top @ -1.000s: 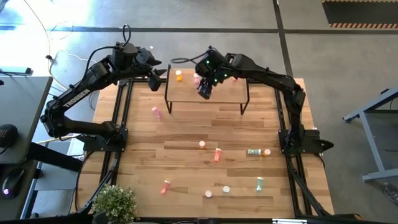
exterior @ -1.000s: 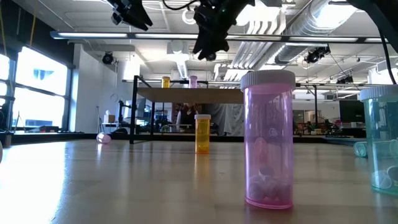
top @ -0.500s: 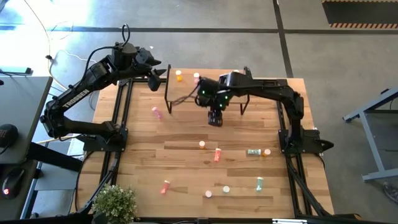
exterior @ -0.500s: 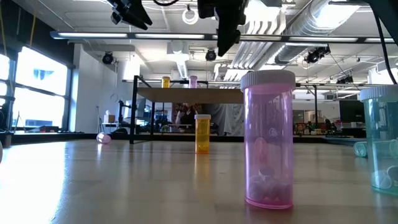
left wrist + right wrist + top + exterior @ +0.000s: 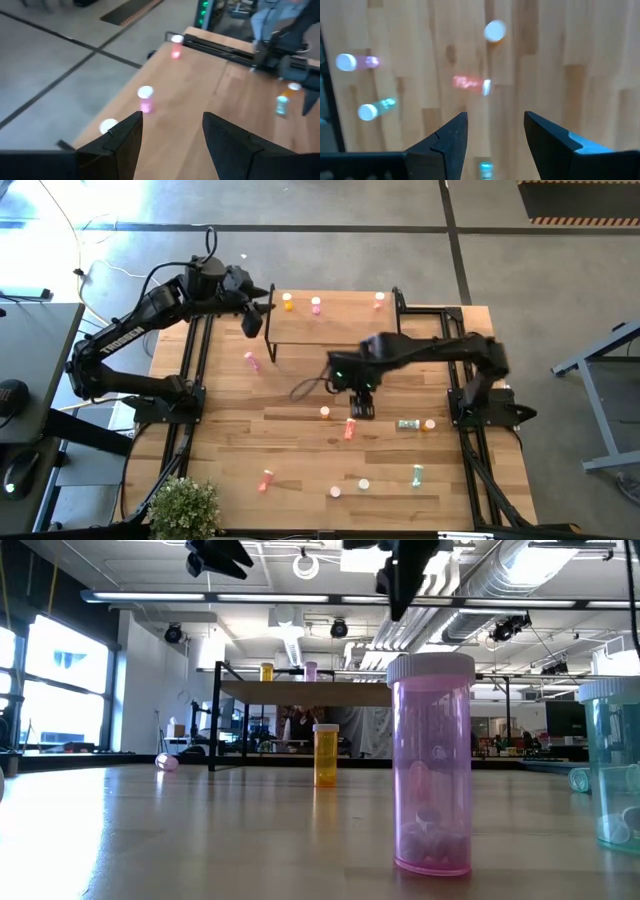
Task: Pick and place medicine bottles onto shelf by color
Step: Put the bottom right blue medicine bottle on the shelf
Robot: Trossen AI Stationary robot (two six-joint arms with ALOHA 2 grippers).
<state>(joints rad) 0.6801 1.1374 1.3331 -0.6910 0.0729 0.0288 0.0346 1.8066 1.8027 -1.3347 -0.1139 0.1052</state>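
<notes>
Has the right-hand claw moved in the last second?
Yes. The right gripper, open and empty, left the shelf and now hangs over the red bottle on the table.

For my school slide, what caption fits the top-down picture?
Right gripper hovers open above a lying red bottle; left gripper waits by the shelf.

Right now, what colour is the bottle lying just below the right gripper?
Red bottle, lying flat by the right gripper; the high view shows it best.
</notes>
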